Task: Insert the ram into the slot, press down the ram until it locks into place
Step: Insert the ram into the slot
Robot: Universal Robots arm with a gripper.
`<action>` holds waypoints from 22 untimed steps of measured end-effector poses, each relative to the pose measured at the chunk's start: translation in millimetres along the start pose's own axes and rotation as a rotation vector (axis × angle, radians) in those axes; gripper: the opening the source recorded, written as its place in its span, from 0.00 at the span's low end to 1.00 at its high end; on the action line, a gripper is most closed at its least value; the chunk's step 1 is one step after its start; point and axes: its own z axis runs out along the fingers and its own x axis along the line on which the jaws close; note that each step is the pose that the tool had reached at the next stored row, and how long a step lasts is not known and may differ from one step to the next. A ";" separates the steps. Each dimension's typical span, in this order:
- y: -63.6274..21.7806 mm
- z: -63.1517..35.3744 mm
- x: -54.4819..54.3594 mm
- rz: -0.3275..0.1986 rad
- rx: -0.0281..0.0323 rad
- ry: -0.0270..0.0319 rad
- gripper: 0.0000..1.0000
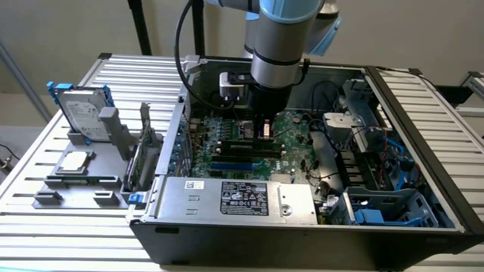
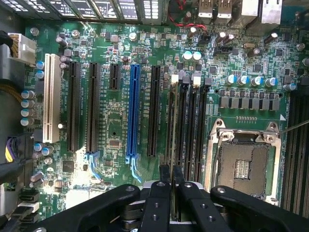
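My gripper [image 1: 262, 131] reaches down into the open computer case, over the motherboard [image 2: 116, 121]. In the wrist view its two black fingers [image 2: 164, 175] stand nearly together, shut on a thin dark strip seen edge-on, the ram [image 2: 172, 145]. The ram runs along the outermost of the black memory slots [image 2: 189, 125], the one nearest the long black expansion slot [image 2: 153, 111]. From here I cannot tell whether it is seated or its latches are closed. In the exterior view the slots [image 1: 250, 148] lie just below the gripper.
The open CPU socket [image 2: 244, 166] sits beside the memory slots. A blue expansion slot [image 2: 133, 108] and a white one [image 2: 50, 96] lie further off. The power supply [image 1: 234, 197] bounds the near side, and drive cages [image 1: 378, 170] stand on the exterior view's right. A hard drive [image 1: 81, 116] stands outside.
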 end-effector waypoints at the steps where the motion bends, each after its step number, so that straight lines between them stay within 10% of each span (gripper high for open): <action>1: 0.0 0.1 -0.4 0.000 0.0000 0.0003 0.13; 22: -1.1 4.2 -2.3 0.000 -0.0004 0.0123 0.13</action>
